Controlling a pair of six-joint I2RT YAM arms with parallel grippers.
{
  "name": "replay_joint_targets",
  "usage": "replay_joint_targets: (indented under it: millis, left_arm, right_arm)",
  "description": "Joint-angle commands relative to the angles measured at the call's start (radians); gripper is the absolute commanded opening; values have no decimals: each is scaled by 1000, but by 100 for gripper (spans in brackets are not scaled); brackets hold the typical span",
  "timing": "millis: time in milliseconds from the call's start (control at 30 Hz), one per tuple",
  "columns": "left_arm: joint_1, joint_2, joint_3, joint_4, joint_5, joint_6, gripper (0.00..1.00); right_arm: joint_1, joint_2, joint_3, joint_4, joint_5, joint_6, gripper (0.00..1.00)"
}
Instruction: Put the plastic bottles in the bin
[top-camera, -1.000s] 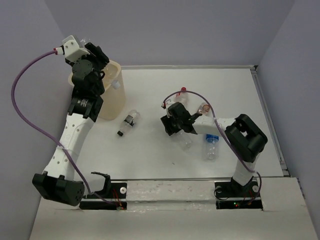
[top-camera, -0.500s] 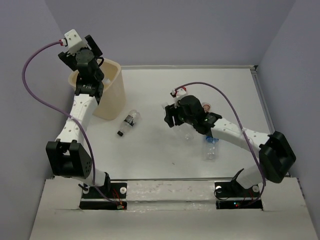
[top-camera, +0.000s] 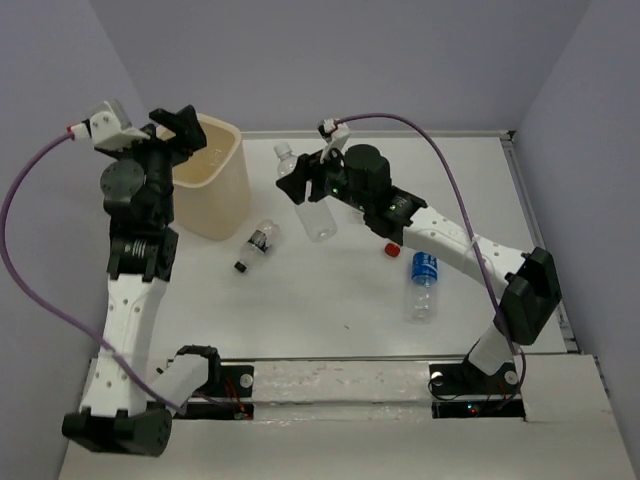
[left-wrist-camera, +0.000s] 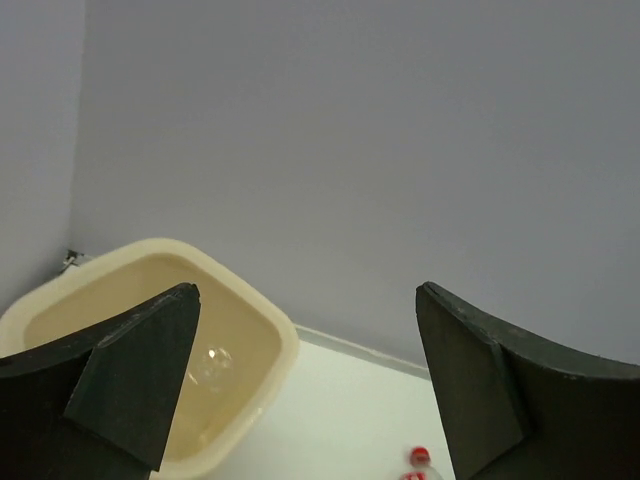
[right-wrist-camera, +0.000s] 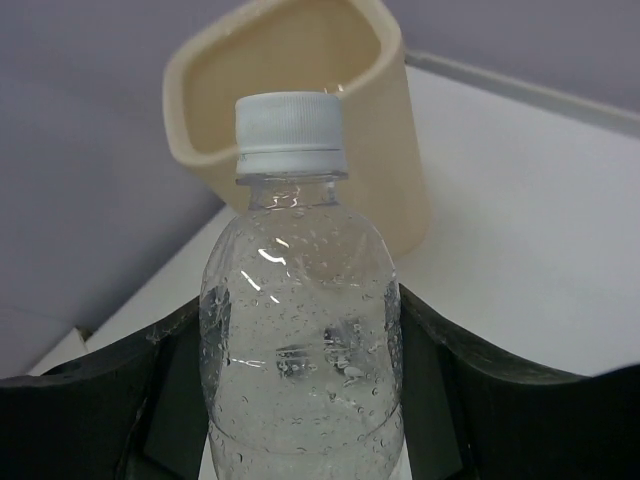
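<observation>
The right pincer (right-wrist-camera: 300, 340) clenches a white-capped bottle (right-wrist-camera: 295, 260) near the bin (right-wrist-camera: 405, 150); the left pincer (left-wrist-camera: 305, 330) gapes above it.

A white table (top-camera: 330, 300) is seen, closed in by lavender-grey walls (top-camera: 400, 60) along the far, left and right edges. A thin grey rail (top-camera: 542, 240) is laid down the right edge, up to the far right corner. Along the near edge, a pale crinkled strip (top-camera: 340, 380) is stretched. A tiny dark speck (top-camera: 347, 325) is spotted just beyond it.
</observation>
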Motion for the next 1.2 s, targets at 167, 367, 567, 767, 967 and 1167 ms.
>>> replay_joint_targets:
  millis: [167, 367, 567, 767, 967, 1167]
  left_arm:
    - [1, -497, -446, -342, 193, -108, 99]
    - [-1, -661, -631, -504, 315, -194, 99]
    - [-57, -616, -651, -495, 415, -269, 99]
    - [-90, -585, -782, -404, 553, -381, 99]
    - [-94, -599, -846, -364, 510, -418, 99]
    - [-94, -615, -852, -346, 423, -430, 99]
  right_arm:
    - [11, 301, 606, 157, -78, 28, 20]
    - [11, 634, 1032, 278, -55, 126, 20]
    - [50, 915, 1299, 591, 60, 173, 20]
    - [63, 1026, 1362, 696, 333, 242, 16]
    - [63, 1032, 1341, 679, 428, 333, 15]
    - [81, 1092, 1345, 667, 453, 279, 27]
